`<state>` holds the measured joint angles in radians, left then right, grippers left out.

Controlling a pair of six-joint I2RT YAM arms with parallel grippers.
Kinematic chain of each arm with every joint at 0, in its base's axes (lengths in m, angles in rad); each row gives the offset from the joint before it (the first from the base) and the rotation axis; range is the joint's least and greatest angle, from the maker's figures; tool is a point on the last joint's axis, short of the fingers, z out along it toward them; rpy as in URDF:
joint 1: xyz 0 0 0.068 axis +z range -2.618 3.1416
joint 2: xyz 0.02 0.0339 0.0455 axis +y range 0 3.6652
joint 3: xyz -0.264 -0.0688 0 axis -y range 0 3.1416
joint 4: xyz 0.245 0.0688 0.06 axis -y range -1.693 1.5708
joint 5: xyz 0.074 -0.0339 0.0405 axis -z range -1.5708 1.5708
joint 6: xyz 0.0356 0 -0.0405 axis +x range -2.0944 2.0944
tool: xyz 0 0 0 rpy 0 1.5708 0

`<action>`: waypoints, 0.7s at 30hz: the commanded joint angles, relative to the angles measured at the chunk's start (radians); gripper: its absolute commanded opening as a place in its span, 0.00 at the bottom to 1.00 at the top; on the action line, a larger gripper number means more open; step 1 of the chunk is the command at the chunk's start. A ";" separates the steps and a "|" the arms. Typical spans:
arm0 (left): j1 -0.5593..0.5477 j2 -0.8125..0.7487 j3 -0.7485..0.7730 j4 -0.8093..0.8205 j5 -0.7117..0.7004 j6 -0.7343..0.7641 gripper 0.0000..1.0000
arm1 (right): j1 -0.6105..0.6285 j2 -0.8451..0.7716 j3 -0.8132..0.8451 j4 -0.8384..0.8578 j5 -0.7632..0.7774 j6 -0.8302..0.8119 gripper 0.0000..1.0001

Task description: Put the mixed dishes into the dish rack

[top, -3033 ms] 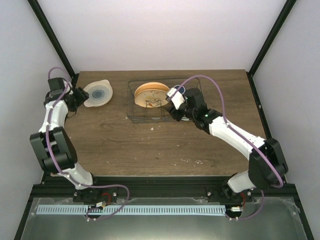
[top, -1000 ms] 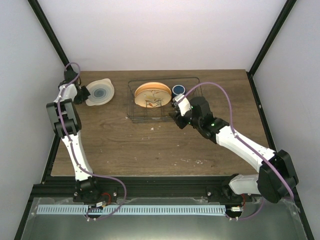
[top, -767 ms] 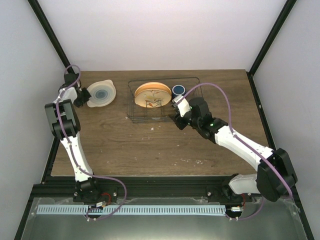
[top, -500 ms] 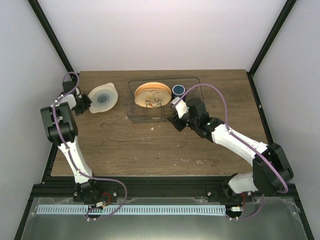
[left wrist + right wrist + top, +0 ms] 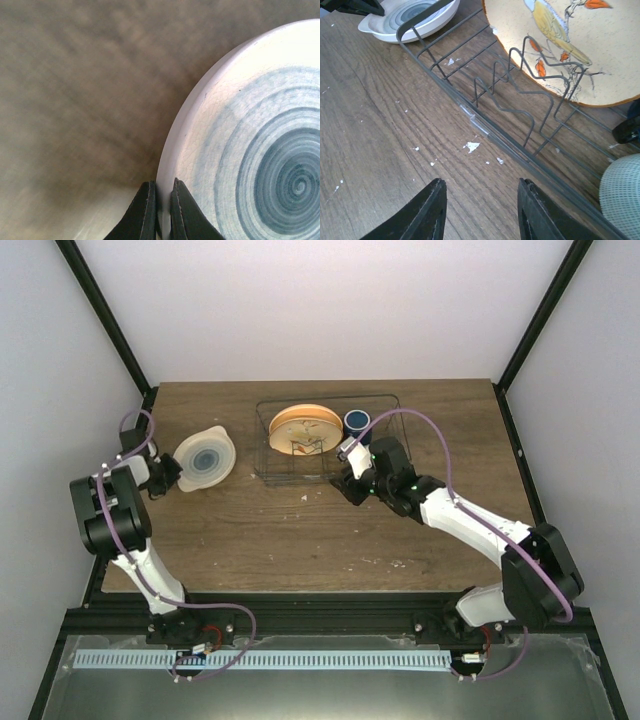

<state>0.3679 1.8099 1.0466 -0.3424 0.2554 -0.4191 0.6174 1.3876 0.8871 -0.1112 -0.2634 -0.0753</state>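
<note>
While the left gripper (image 5: 162,184) pinches the rim of the cream plate (image 5: 260,165) left of the dish rack (image 5: 268,466), the right gripper (image 5: 481,190) hovers, jaws spread, above the table (image 5: 300,540) by the rack's near rail; the orange plate (image 5: 303,428) and blue mug (image 5: 356,421) sit inside.

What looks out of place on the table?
White flecks lie scattered on the table before the rack, like chips or crumbs; their source is unclear. Otherwise nothing: the orange plate sits in the rack, and the left gripper pinches the rim of the cream plate.

brown wooden table (image 5: 300,540) carries the dish rack (image 5: 492,136) and white crumbs (image 5: 472,146).
</note>
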 commanded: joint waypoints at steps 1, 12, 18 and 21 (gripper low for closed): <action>0.017 -0.123 -0.071 -0.002 0.045 -0.027 0.00 | 0.017 0.017 0.031 0.025 -0.042 0.022 0.40; -0.002 -0.400 -0.214 0.009 0.082 -0.079 0.00 | 0.059 0.086 0.062 0.041 -0.080 0.041 0.41; -0.019 -0.542 -0.228 -0.067 0.049 -0.054 0.00 | 0.081 0.151 0.108 0.056 -0.135 0.080 0.46; -0.020 -0.599 -0.221 -0.100 0.056 -0.043 0.00 | 0.081 0.158 0.119 0.084 -0.178 0.114 0.53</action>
<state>0.3481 1.3018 0.8017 -0.4660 0.2626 -0.4622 0.6895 1.5387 0.9516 -0.0708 -0.3691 -0.0093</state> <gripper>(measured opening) 0.057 0.492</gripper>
